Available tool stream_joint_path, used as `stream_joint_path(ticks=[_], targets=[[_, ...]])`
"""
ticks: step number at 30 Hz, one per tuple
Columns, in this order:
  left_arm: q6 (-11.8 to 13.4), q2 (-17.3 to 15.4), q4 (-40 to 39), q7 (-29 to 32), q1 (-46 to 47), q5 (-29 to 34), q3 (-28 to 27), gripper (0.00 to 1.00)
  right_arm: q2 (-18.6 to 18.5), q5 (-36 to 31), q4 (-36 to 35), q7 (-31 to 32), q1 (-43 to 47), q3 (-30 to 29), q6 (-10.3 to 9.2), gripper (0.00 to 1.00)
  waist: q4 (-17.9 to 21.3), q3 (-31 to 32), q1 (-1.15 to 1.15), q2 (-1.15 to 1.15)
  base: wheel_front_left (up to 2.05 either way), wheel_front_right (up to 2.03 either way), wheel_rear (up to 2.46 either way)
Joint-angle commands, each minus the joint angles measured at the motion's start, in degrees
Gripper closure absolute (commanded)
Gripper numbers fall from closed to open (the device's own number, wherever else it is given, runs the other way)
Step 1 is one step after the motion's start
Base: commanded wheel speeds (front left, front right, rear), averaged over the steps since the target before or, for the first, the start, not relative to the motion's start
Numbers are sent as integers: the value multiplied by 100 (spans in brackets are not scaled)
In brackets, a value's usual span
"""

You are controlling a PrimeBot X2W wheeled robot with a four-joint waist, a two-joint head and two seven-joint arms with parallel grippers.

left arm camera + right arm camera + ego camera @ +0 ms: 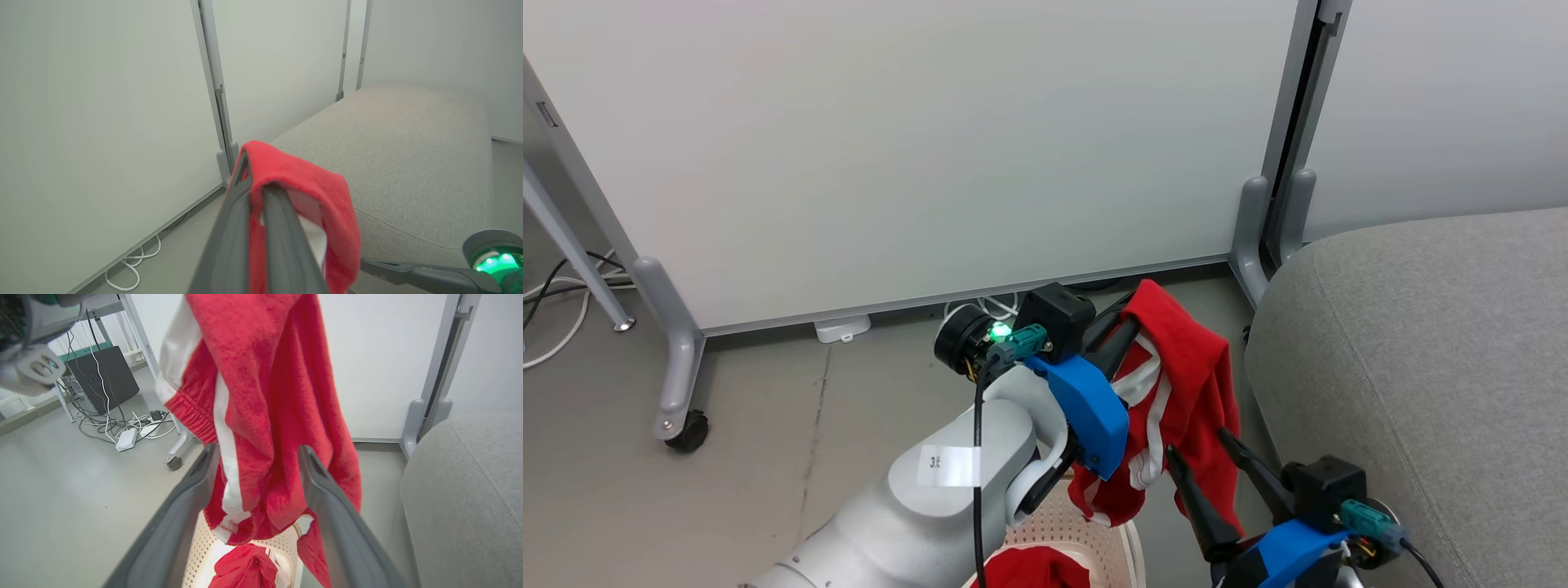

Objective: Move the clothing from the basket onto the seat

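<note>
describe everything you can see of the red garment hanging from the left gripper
The red garment is soft, fleecy-looking fabric with white stripes and a gathered elastic band. The left gripper pinches it at its top fold, so it hangs limp in long folds, its lower hem above the basket. It drops between the open fingers of the right gripper. It hangs beside the grey seat, not on it.
</note>
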State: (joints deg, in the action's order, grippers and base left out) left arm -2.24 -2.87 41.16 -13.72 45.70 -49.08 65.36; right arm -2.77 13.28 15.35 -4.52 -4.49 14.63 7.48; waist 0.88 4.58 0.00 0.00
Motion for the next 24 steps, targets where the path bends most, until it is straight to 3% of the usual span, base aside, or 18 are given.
stream_joint_path(ticks=[1,11,24], targets=[[29,-3,31,-53,92,-74,49,100,-21,8,10,29,-92,68,3,0,-6,-14,0,0,0,0,0],[77,-3,50,-119,194,-286,290,100,-21,180,506,275,-778,326,3,0,-1,-95,0,0,0,0,0],[97,-2,-30,-147,299,-455,511,100,-21,478,1606,-78,-1627,442,3,0,-84,-156,0,0,0,0,0]])
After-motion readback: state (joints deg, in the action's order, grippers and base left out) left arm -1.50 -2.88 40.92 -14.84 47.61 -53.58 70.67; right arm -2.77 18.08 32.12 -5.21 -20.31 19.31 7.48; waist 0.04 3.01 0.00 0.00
